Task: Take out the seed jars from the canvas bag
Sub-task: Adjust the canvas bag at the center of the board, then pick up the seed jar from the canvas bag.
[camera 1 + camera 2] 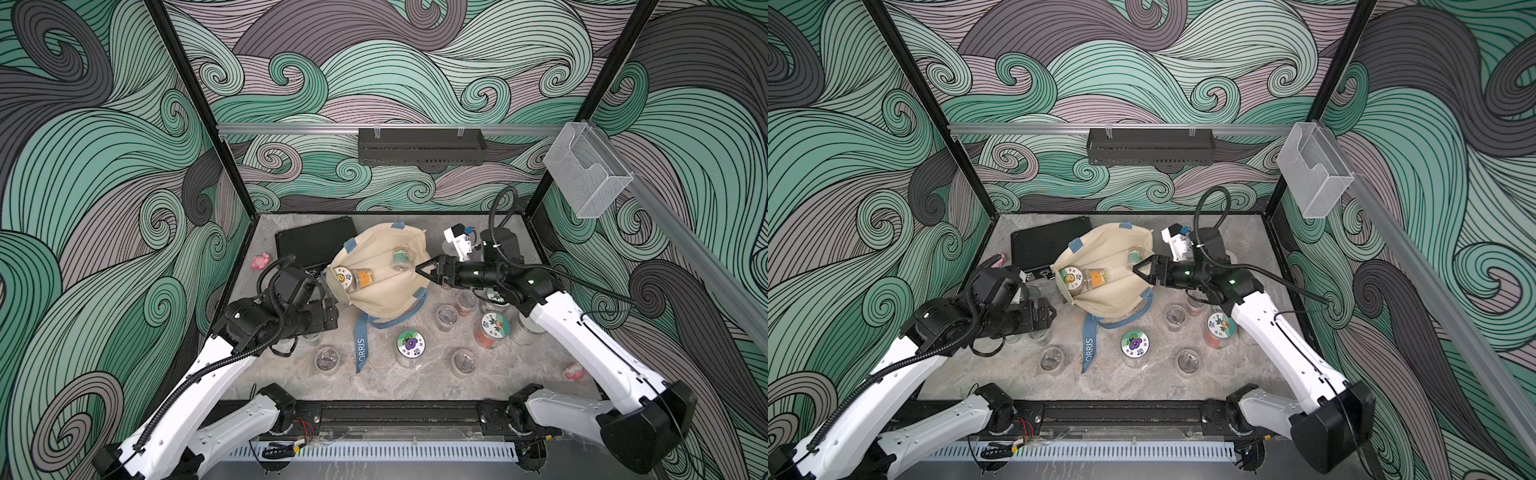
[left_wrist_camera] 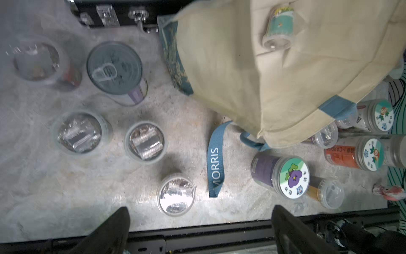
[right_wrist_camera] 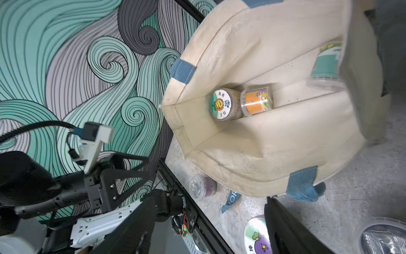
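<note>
In both top views the canvas bag (image 1: 399, 301) (image 1: 1117, 301) is seen lying open near the middle of the table (image 1: 399, 386), shifted toward 12 o'clock, its mouth turned upward. Three seed jars (image 1: 365, 277) lie inside it. The sunflower-lid jar (image 1: 344, 277) (image 1: 1070, 279) is at the bag's 9 o'clock end, with the orange-label jar (image 1: 1097, 277) touching it. The teal-label jar (image 1: 401, 257) (image 1: 1134, 255) lies toward 1 o'clock. The right gripper (image 1: 417, 271) (image 1: 1136, 270) is held at the bag's 3 o'clock rim, and its opening cannot be judged from above. The left gripper (image 1: 329, 311) is held just outside the bag at 8 o'clock. More jars stand on the table from 3 to 8 o'clock of the bag, the purple-flower jar (image 1: 411, 343) at 6 o'clock. The black case (image 1: 316, 241) lies at the bag's 10 o'clock.

In the left wrist view the left gripper (image 2: 201, 211) is shown with its jaws spread wide and nothing between them. A clear-lidded jar (image 2: 176, 193) stands just beyond the tips. The blue strap (image 2: 216, 162), lettered MORRIS, lies flat between that jar and the purple-flower jar (image 2: 292, 173).

In the right wrist view the right gripper (image 3: 209, 198) is shown with its jaws apart and nothing grasped. The bag's hem (image 3: 241, 187) lies just beyond the fingertips. Inside, the sunflower-lid jar (image 3: 222, 104) and the orange-label jar (image 3: 257, 101) lie touching in the bottom fold, and the teal-label jar (image 3: 327, 63) lies apart from them.
</note>
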{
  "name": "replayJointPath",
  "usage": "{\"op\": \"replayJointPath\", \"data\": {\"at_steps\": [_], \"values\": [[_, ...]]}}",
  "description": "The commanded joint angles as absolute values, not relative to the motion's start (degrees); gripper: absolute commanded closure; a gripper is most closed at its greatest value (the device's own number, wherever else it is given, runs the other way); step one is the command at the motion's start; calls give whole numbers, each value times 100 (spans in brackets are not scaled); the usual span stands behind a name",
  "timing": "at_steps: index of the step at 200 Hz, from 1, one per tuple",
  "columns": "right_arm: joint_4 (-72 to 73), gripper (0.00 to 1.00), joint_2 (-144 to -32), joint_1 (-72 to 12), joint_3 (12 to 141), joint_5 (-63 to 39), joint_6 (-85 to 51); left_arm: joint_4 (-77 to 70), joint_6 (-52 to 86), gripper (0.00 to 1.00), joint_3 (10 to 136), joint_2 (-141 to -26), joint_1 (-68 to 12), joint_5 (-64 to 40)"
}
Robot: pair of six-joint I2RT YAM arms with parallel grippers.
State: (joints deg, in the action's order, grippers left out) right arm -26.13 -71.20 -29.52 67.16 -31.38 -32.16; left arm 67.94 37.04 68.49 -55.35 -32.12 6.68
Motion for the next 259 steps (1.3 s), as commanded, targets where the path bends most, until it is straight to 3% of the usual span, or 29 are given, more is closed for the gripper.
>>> {"op": "replayJointPath", "data": {"at_steps": [1,15,54,74,90,103,167,223,259], "values": [[-3167,26,-7624,-3319,7057,-2430,-2611,6485,2897,1,7322,-6309,-3021,1122],[-3250,31,-7870,-3565,7194,-2090,-2441,6275,2664,1,7493,-6768,-2890,1049],[-3242,32,-8363,-4111,7220,-1400,-2251,6026,2213,6,7727,-7768,-2853,1273],[-3193,32,-8525,-4248,7151,-1159,-2232,6354,2292,17,7861,-8094,-2796,1423],[-3107,32,-8636,-4297,7102,-1073,-2213,6441,2434,34,7807,-8111,-2796,1032],[-3036,31,-8739,-4321,7110,-1018,-2176,6312,2568,41,7599,-8072,-2806,722],[-2675,24,-9554,-4386,7515,-642,-1987,5449,2988,42,6497,-7304,-2848,202],[-2105,17,-10273,-4395,8028,-796,-2087,5510,3153,45,6429,-7538,-3023,114],[-1470,17,-10560,-4430,8123,-849,-2390,5467,3141,53,6329,-7349,-3023,106]]}}
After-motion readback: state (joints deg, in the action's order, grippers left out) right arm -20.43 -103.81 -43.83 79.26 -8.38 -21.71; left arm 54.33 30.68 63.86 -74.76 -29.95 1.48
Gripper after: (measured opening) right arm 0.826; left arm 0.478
